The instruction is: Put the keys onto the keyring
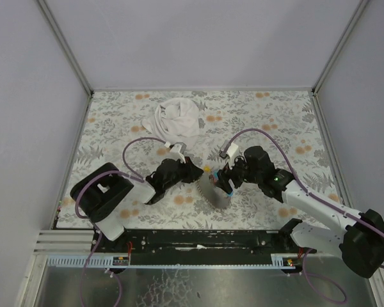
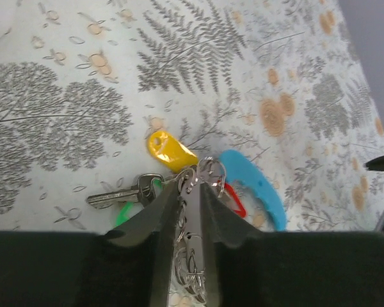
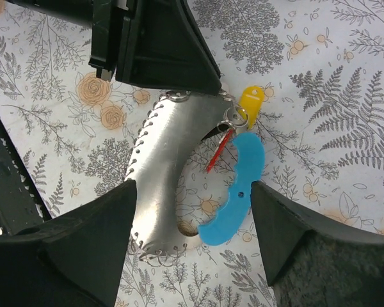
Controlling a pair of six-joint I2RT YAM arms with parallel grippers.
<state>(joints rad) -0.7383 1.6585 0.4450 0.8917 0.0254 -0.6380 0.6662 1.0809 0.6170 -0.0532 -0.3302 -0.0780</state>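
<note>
The grey strap (image 1: 212,193) of the keyring (image 3: 236,116) sits closest to the arm bases, between the two arms. Its broad stitched end points toward the near edge of the flower-patterned surface (image 1: 275,121). Whether it lies flat or is tilted up cannot be told.

The right end effector (image 3: 192,192) hangs over the strap with its fingers spread wide. Its wrist view shows the strap and the curved light-blue piece (image 3: 237,192) in the gap between the fingers, and nothing is pinched there.

A little farther in, the left end effector (image 2: 191,182) reaches in from the left with its fingers almost pressed together. They are opening just above the narrow end of the keyring, where the small metal ring joins the strap. In its wrist view the strap shows edge-on between the two fingers.

The keys (image 2: 150,187) crowd around the ring just past those fingertips. The green key (image 2: 115,197) lies flat with its silver blade pointing away from the ring. The yellow key (image 2: 171,151) sits just beyond the ring. The red key (image 2: 234,201) is partly hidden by a finger, next to the blue piece. Whether any of them is threaded on the ring cannot be told.

A bunched white cloth (image 1: 178,118) lies well apart from all this, toward the far edge.
</note>
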